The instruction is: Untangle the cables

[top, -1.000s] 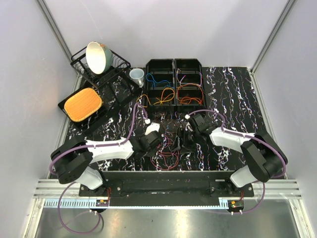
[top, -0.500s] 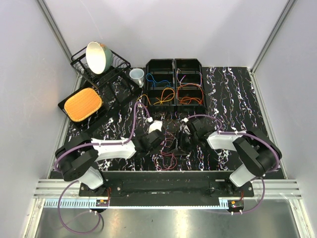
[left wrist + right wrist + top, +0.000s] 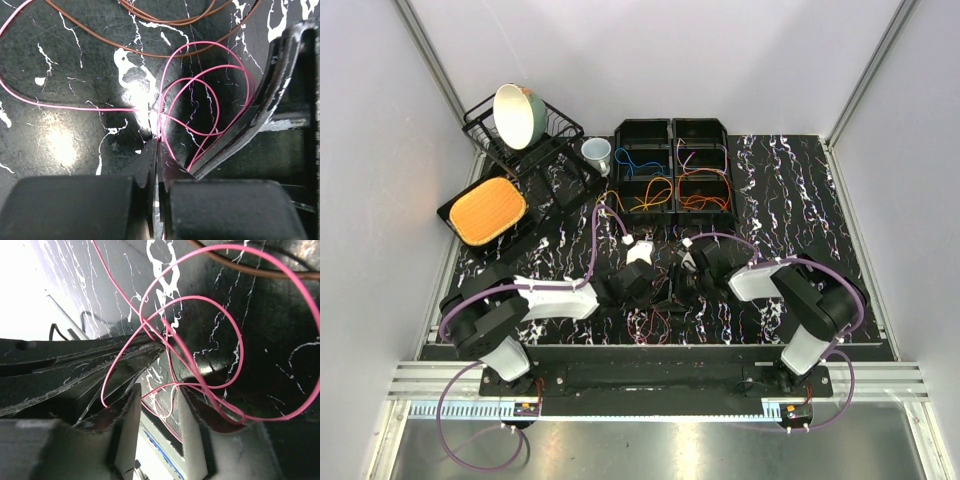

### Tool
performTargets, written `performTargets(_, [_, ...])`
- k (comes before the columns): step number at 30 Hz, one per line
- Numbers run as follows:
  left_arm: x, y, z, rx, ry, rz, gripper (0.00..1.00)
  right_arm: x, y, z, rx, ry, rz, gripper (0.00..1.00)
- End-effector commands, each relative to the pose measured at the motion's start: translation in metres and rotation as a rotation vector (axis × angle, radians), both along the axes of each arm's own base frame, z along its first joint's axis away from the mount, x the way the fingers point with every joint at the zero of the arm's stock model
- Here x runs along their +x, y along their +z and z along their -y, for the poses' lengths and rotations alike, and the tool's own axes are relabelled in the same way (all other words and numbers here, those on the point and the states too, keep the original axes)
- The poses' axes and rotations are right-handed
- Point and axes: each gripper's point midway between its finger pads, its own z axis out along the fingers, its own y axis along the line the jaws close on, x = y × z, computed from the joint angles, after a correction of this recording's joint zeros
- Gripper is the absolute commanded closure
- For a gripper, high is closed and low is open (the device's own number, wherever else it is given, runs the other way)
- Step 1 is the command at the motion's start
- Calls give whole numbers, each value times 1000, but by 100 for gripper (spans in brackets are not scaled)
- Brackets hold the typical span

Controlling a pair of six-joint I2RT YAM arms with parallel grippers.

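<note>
The loose cables (image 3: 655,322) lie tangled on the bench (image 3: 790,200), on the near side of the black bins (image 3: 672,126). More blue, orange and red wires sit coiled inside those bins. Both tools meet over the tangle, just nearer than the bins. The left tool (image 3: 156,146) is pressed fully together, pinching a pink cable (image 3: 90,107) where its loops cross, and a brown cable (image 3: 125,47) lies beyond. The right tool (image 3: 159,396) stands partly apart, with pink strands running loosely through its gap.
</note>
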Motion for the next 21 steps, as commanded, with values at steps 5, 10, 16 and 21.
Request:
performTargets(5, [-34,-45,-30,124,-33,-151,100,-9,-36,14,-112,-22,-43,70])
performTargets(10, [-34,-43,-27,111,-38,-154,100,-8,-36,10,-101,-15,-46,87])
performTargets(16, [-30,-27,-31,122,-23,-129,100,-3,-17,7,-85,-6,-12,100])
performTargets(21, [-18,12,-50,179,44,-54,95,6,19,12,-112,-20,73,100])
